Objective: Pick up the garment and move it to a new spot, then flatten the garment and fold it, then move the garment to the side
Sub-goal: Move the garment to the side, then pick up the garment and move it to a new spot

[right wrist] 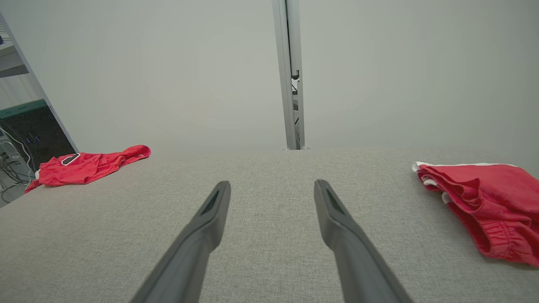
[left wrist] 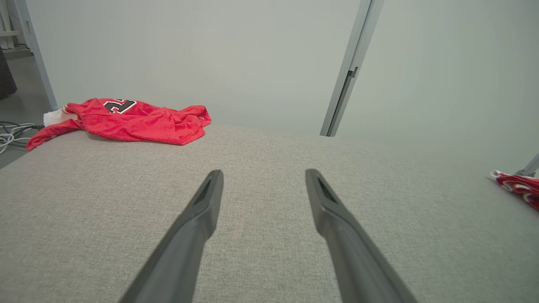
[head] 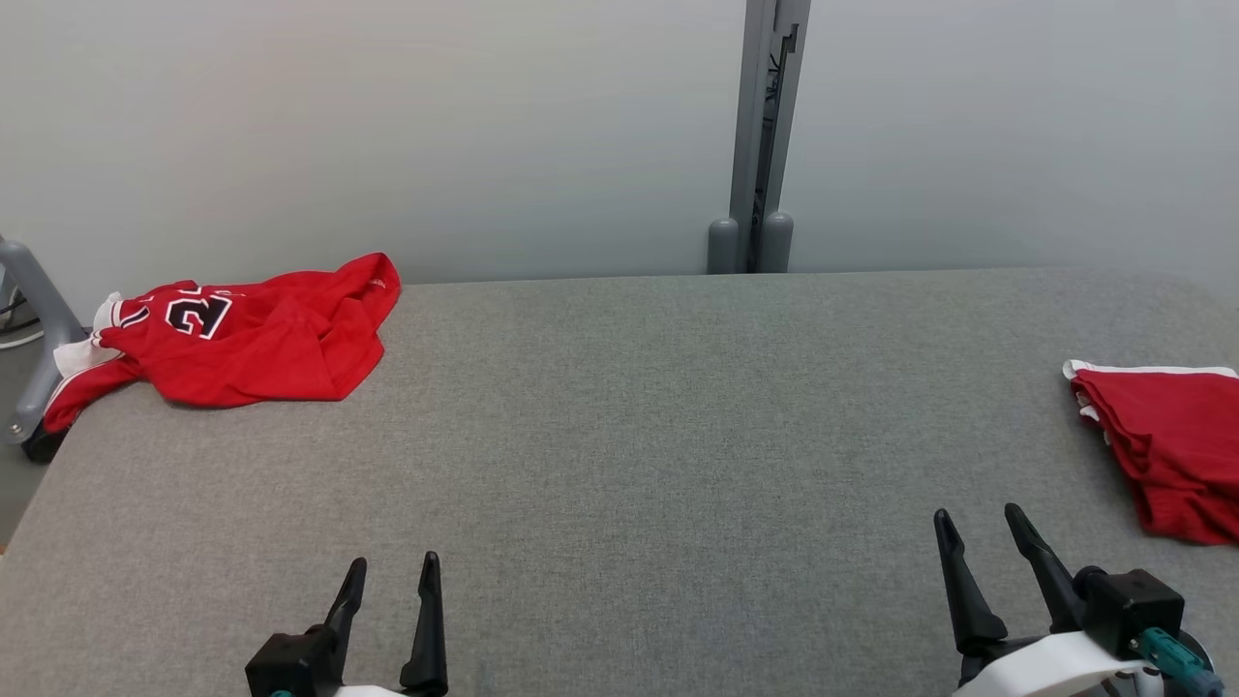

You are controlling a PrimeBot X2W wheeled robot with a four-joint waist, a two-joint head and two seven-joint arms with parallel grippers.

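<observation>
Your left pincer (head: pixel 394 561) and right pincer (head: pixel 976 513) are poised at the near edge of the grey cloth-covered table (head: pixel 629 436). Each has its two long dark fingers spread wide and holds nothing.

The crumpled red jersey (head: pixel 261 339) lies at the table's far left corner, its black-and-white number facing up. One white-trimmed end hangs over the left edge. It is well apart from both pincers.

At the table's right edge you see a second red garment (head: pixel 1171 445), white-trimmed and gathered in folds. It is near your right pincer and not touched by it. A broad stretch of bare table separates the two garments.

Behind the table stands a pale wall (head: pixel 387 126) with a grey upright post (head: pixel 765 145) near its middle. In the left wrist view, cables (left wrist: pixel 10 134) lie on the floor beyond the jersey's corner.
</observation>
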